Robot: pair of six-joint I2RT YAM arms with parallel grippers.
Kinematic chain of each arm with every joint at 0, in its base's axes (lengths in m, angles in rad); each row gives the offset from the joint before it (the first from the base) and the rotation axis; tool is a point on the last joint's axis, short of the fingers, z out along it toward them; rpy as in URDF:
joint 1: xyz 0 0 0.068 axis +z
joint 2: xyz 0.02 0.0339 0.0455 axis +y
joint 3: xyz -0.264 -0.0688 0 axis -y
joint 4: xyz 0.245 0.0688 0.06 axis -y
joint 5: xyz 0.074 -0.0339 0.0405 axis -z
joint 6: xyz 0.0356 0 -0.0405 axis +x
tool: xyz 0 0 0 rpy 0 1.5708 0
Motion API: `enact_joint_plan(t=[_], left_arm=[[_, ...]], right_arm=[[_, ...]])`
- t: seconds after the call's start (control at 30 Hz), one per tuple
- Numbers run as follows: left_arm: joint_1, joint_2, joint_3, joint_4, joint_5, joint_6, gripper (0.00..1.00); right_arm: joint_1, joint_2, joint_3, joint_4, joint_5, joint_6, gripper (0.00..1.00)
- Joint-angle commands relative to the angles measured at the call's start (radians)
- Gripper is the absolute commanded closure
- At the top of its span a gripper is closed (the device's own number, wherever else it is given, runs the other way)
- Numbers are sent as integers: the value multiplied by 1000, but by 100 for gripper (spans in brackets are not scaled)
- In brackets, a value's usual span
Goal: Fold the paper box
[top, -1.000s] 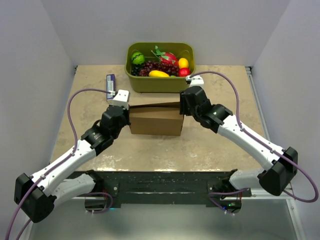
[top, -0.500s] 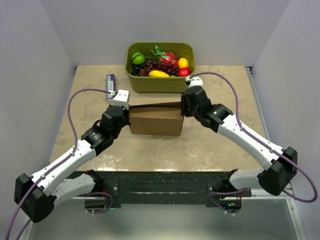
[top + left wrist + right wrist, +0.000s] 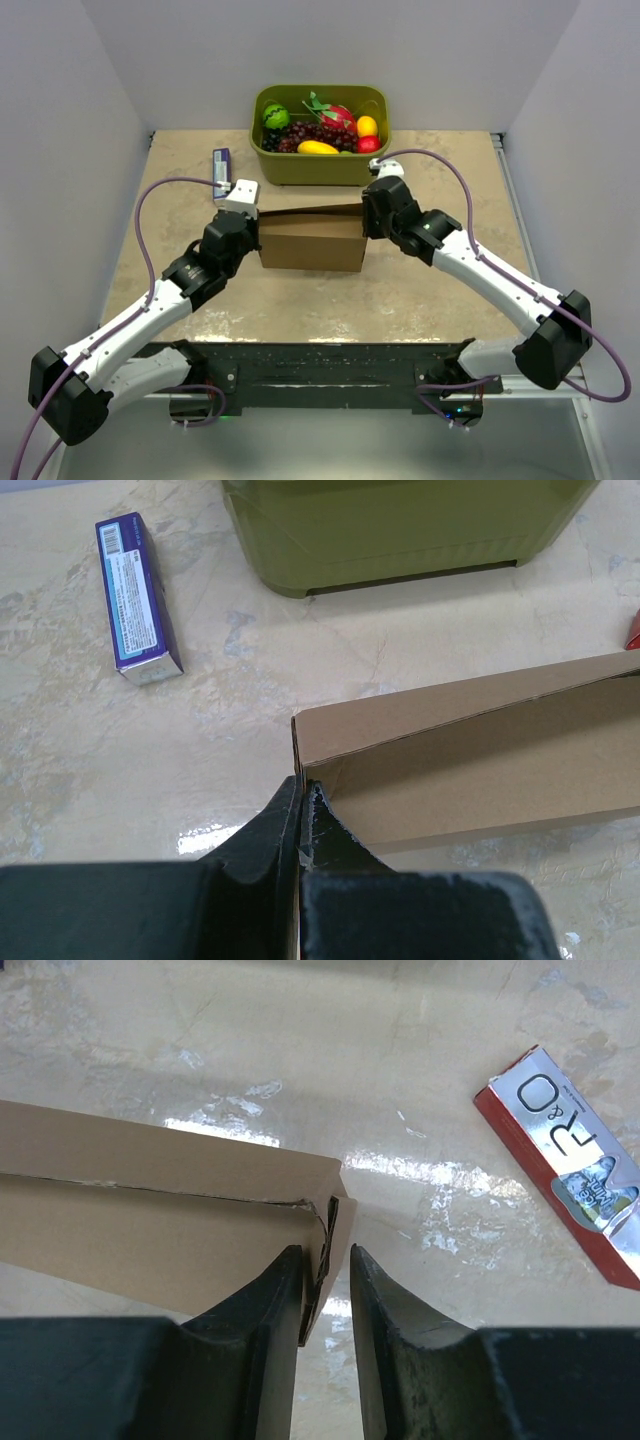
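The paper box (image 3: 312,240), plain brown cardboard, stands mid-table as a shallow open-topped rectangle. My left gripper (image 3: 257,222) is at its left end. In the left wrist view that gripper (image 3: 300,792) is shut on the box's (image 3: 480,750) left end wall, pinching the thin cardboard edge. My right gripper (image 3: 366,216) is at the right end. In the right wrist view its jaws (image 3: 325,1252) straddle the folded right end wall of the box (image 3: 150,1220). The inner finger (image 3: 275,1290) touches the cardboard and the outer finger (image 3: 385,1300) stands off it with a gap.
An olive-green tub (image 3: 320,168) of fruit stands just behind the box, its wall close to it (image 3: 400,530). A purple carton (image 3: 221,162) (image 3: 138,600) lies at the back left. A red-and-silver packet (image 3: 570,1160) lies to the right of the box.
My right gripper's jaws have narrowed around the box's right end wall, and its wrist has shifted slightly. The left arm and the box have stayed put.
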Motion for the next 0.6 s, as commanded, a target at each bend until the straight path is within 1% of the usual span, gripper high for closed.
enact_joint_plan(t=[0.0, 0.07, 0.1, 0.2, 0.23, 0.3, 0.57], left_arm=[[-10, 17, 8, -73, 43, 14, 100], [-10, 14, 8, -73, 41, 12, 100], [-10, 13, 8, -73, 40, 12, 100], [-10, 13, 8, -73, 43, 14, 100], [-10, 13, 8, -73, 43, 14, 100], [-10, 13, 8, -73, 43, 12, 100], [-11, 10, 8, -77, 37, 15, 100]], right_arm=[[-13, 2, -5, 6, -7, 5, 76], [-14, 7, -6, 4, -10, 5, 79], [-16, 7, -11, 6, -10, 5, 83], [-20, 7, -15, 9, -9, 5, 89], [-22, 7, -17, 9, -10, 5, 94], [-23, 8, -20, 9, -12, 5, 99], [-28, 4, -22, -37, 46, 22, 100]])
